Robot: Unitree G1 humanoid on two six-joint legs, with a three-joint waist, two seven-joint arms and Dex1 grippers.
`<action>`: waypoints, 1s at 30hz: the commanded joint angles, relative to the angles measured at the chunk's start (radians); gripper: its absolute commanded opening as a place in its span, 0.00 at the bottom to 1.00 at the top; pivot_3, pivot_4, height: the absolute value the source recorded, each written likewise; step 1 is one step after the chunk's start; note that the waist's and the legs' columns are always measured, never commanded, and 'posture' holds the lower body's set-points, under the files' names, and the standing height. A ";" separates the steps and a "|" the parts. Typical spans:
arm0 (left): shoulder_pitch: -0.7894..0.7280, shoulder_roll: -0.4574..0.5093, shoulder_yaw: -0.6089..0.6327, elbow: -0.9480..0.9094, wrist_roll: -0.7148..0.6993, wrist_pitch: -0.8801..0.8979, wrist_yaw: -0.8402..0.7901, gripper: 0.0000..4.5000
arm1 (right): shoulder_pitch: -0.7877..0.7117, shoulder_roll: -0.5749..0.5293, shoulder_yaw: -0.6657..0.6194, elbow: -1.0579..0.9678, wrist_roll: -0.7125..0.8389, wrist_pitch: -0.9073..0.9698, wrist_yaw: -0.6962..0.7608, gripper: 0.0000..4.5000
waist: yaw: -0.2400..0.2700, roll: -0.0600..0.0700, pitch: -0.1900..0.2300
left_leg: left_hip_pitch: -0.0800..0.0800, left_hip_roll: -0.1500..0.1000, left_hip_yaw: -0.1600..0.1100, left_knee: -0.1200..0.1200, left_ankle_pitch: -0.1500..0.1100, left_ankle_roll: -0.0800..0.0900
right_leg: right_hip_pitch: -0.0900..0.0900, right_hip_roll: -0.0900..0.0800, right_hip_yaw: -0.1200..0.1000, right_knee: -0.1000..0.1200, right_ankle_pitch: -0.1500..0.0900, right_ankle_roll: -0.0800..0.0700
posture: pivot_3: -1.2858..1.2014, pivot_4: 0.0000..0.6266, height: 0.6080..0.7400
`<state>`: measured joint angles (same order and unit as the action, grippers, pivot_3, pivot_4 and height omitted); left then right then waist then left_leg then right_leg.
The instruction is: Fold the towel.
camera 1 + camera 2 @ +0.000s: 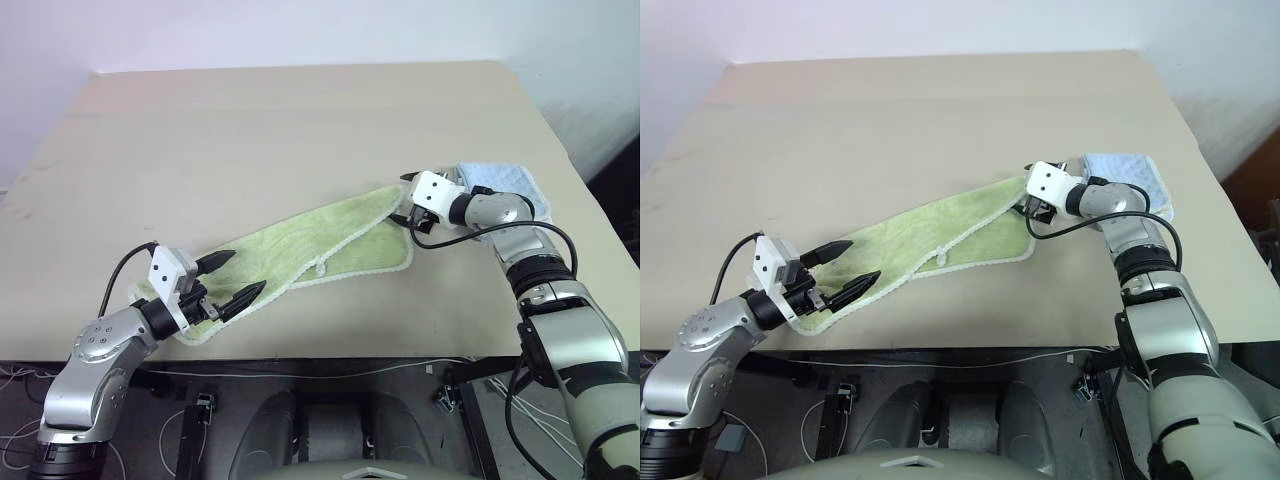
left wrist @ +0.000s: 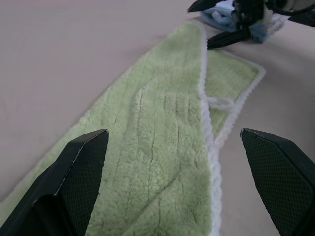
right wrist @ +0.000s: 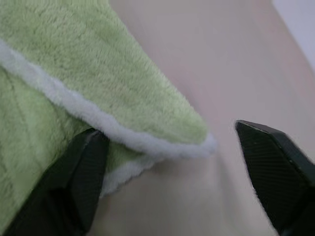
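My right gripper [image 1: 405,200], fingers apart, straddles the towel [image 1: 320,245] corner at centre-right (mid-fold, I judge); next, pinch it. My left gripper [image 1: 232,280] hovers spread, lower left.

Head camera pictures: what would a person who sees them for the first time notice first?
The light green towel catches the eye first: it lies stretched in a long diagonal band across the near part of the tan table, partly folded over itself. Each end has a pincer at it: the left pincer open over the near end, the right pincer with fingers apart around the far corner. A smaller pale blue towel lies beside the right arm.
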<state>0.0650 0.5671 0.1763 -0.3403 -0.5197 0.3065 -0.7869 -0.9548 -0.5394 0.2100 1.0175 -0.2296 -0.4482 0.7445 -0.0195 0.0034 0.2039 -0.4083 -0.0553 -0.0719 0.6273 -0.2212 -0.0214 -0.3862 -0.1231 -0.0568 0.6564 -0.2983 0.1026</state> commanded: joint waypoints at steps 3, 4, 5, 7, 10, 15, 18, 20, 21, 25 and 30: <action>0.000 -0.003 0.017 0.037 0.014 -0.066 -0.026 1.00 | -0.059 0.022 -0.005 0.030 -0.010 -0.047 -0.046 0.49 | 0.002 0.000 0.000 | 0.000 0.000 0.001 0.000 0.000 0.000 | -0.001 0.000 0.001 0.001 0.000 0.000 | 0.52 0.24 1.00; 0.003 -0.004 0.019 0.045 0.017 -0.076 -0.031 1.00 | -0.063 0.025 -0.007 0.034 -0.007 -0.047 -0.043 0.42 | 0.003 0.000 0.000 | 0.000 0.000 0.002 0.000 0.000 0.000 | -0.001 0.000 0.002 0.001 0.000 0.000 | 0.52 0.24 1.00; 0.005 -0.004 0.020 0.051 0.018 -0.083 -0.034 1.00 | -0.066 0.027 -0.007 0.037 -0.006 -0.049 -0.041 0.33 | 0.002 0.000 0.000 | 0.000 0.000 0.002 0.000 0.000 0.000 | -0.002 0.000 0.002 0.002 0.000 0.000 | 0.52 0.24 1.00; 0.014 -0.005 0.022 0.064 0.022 -0.105 -0.039 1.00 | -0.065 0.024 -0.003 0.037 -0.009 -0.063 -0.035 0.17 | 0.002 0.000 0.000 | 0.000 0.000 0.002 0.000 0.000 0.000 | -0.002 0.000 0.002 0.002 0.000 0.000 | 0.52 0.24 1.00; 0.028 -0.003 0.033 0.073 0.026 -0.126 -0.044 1.00 | -0.062 0.016 -0.004 0.025 -0.004 -0.075 -0.016 0.00 | 0.002 0.000 0.000 | 0.000 0.001 0.003 0.000 -0.001 0.001 | -0.002 0.000 0.003 0.002 0.000 0.000 | 0.52 0.24 1.00; 0.044 0.014 0.071 0.066 0.023 -0.134 -0.039 1.00 | -0.077 -0.003 -0.048 -0.045 0.060 -0.016 0.050 0.00 | 0.002 0.000 0.000 | 0.000 0.001 0.004 0.001 -0.001 0.001 | -0.003 0.000 0.003 0.003 0.000 0.000 | 0.52 0.24 1.00; 0.032 0.032 0.086 0.067 0.022 -0.127 -0.040 1.00 | -0.117 0.003 -0.110 -0.124 0.121 0.114 0.030 0.00 | 0.002 0.000 0.000 | 0.000 0.001 0.004 0.001 -0.001 0.001 | -0.004 0.000 0.004 0.005 0.000 0.000 | 0.52 0.24 1.00; 0.030 0.041 0.088 0.057 0.019 -0.122 -0.040 1.00 | -0.135 0.006 -0.138 -0.165 0.137 0.167 -0.004 0.00 | 0.002 0.000 0.000 | 0.000 0.001 0.004 0.001 -0.001 0.001 | -0.005 0.000 0.005 0.006 0.000 0.000 | 0.52 0.24 1.00; 0.030 0.043 0.088 0.047 0.016 -0.117 -0.039 1.00 | -0.144 0.008 -0.149 -0.188 0.142 0.200 -0.021 0.00 | 0.002 0.000 0.000 | 0.000 0.001 0.005 0.001 -0.001 0.001 | -0.005 0.000 0.005 0.006 0.000 0.000 | 0.52 0.24 1.00; -0.003 0.040 0.094 0.014 -0.023 -0.075 -0.018 1.00 | -0.174 0.016 -0.192 -0.301 0.180 0.340 -0.063 0.00 | 0.007 0.000 0.000 | 0.000 0.001 0.005 0.001 -0.001 0.001 | -0.006 0.000 0.005 0.006 0.000 -0.001 | 0.52 0.24 1.00; -0.066 0.060 0.098 -0.009 -0.060 -0.020 -0.012 1.00 | -0.202 0.024 -0.225 -0.383 0.207 0.484 -0.122 0.00 | 0.006 0.000 0.000 | 0.000 0.001 0.005 0.001 -0.001 0.001 | -0.006 0.000 0.005 0.006 0.001 -0.001 | 0.52 0.24 1.00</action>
<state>0.0089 0.6047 0.2541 -0.3135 -0.5640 0.2817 -0.7947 -1.1098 -0.5096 0.0247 0.6888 -0.0441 -0.0014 0.6566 -0.0134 0.0036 0.2040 -0.4087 -0.0543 -0.0668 0.6284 -0.2220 -0.0201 -0.3921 -0.1229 -0.0513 0.6628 -0.2978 0.1018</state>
